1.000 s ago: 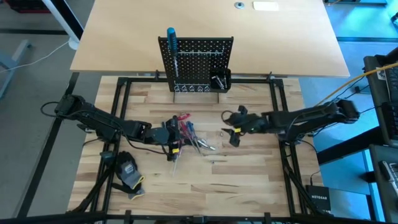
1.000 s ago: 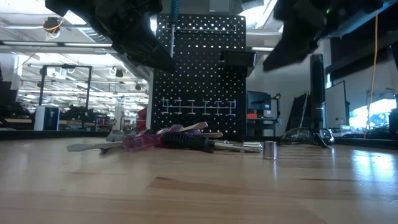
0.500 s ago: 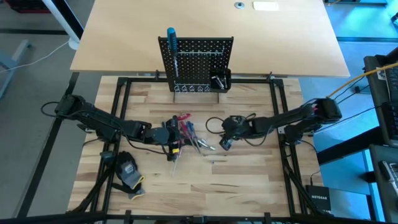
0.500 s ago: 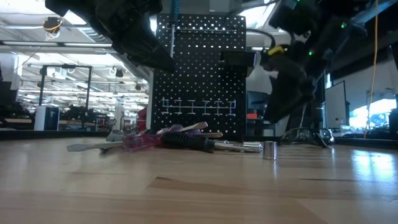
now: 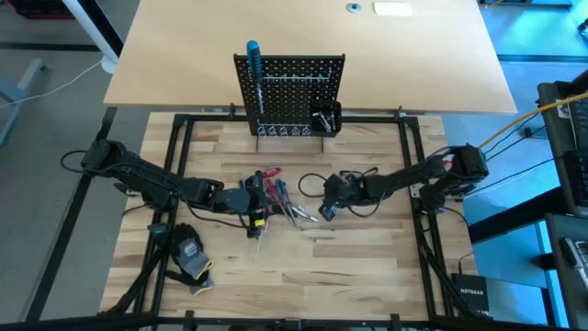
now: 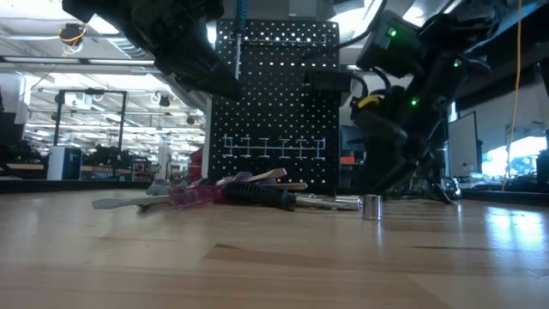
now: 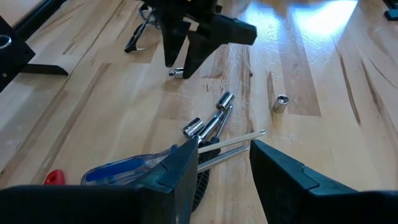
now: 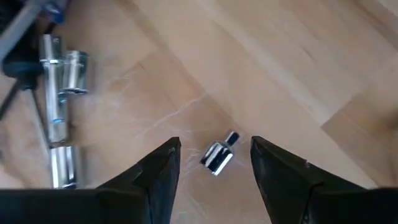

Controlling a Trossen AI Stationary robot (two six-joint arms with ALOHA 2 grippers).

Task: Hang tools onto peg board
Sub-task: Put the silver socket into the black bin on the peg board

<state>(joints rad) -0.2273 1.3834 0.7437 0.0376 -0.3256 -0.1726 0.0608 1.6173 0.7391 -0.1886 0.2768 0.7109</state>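
1. peg board (image 5: pixel 290 90): black, regular grid of small holes; silver wire hooks along its lower row.
2. screwdriver hung on the board (image 5: pixel 253 61): blue handle, silver shaft.
3. tool pile (image 5: pixel 276 195): red and blue handles, one translucent pink-red handle in the low view, black grip, silver shafts and sockets.
4. small silver bit (image 8: pixel 219 155): shiny chrome, on pale wood.
5. loose silver socket (image 7: pixel 281 103): chrome.
6. glove (image 5: pixel 190 253): black with yellow trim.
7. work table (image 5: pixel 367 267): light butcher-block wood, striped planks; black frame.
8. far tabletop (image 5: pixel 413 55): plain tan.
9. left gripper (image 7: pixel 224 155), right gripper (image 8: pixel 214 163): dark, near black.
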